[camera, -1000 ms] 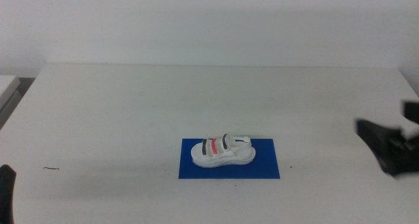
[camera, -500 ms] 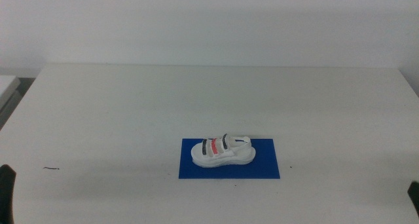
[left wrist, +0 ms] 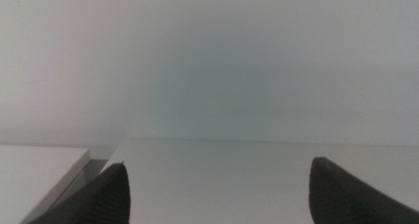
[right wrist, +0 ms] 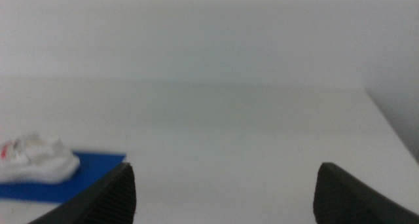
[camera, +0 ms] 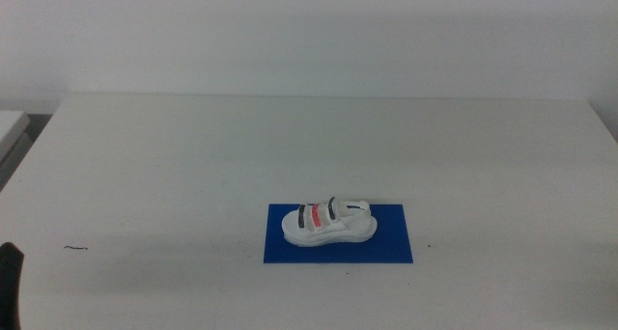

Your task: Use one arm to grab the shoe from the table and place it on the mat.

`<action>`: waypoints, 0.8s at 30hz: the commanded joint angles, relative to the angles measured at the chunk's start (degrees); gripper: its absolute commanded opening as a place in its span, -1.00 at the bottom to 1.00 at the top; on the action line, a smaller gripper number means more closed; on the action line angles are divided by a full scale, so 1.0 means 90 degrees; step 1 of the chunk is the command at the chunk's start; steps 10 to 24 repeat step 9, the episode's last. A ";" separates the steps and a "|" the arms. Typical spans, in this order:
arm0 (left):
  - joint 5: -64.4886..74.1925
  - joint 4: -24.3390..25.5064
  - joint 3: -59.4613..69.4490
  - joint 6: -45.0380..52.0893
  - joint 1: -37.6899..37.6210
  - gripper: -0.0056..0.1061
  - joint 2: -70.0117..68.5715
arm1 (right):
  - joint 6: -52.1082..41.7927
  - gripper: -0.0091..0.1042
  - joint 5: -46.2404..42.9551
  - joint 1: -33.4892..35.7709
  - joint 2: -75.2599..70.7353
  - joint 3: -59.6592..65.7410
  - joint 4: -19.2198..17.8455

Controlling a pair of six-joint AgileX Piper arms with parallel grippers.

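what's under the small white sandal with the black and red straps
The small white sandal lies on a thin dark-blue rectangular mat, which lies flat on the white tabletop. The mat's patch beneath the sole is covered, so nothing can be told there.

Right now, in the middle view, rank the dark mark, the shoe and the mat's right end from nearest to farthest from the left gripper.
From the left gripper, at the bottom-left edge:
1. the dark mark, on the table's left side.
2. the shoe, centre, on the mat.
3. the mat's right end, beyond the shoe.
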 commanded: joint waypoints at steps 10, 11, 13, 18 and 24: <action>-0.0080 0.0000 -0.0001 -0.0007 0.0002 0.78 -0.0024 | -0.0012 0.80 0.0273 -0.0047 -0.0032 0.0025 -0.0022; -0.0080 0.0000 -0.0001 -0.0007 0.0002 0.78 -0.0024 | -0.0012 0.80 0.0273 -0.0047 -0.0032 0.0025 -0.0022; -0.0080 0.0000 -0.0001 -0.0007 0.0002 0.78 -0.0024 | -0.0012 0.80 0.0273 -0.0047 -0.0032 0.0025 -0.0022; -0.0080 0.0000 -0.0001 -0.0007 0.0002 0.78 -0.0024 | -0.0012 0.80 0.0273 -0.0047 -0.0032 0.0025 -0.0022; -0.0080 0.0000 -0.0001 -0.0007 0.0002 0.78 -0.0024 | -0.0012 0.80 0.0273 -0.0047 -0.0032 0.0025 -0.0022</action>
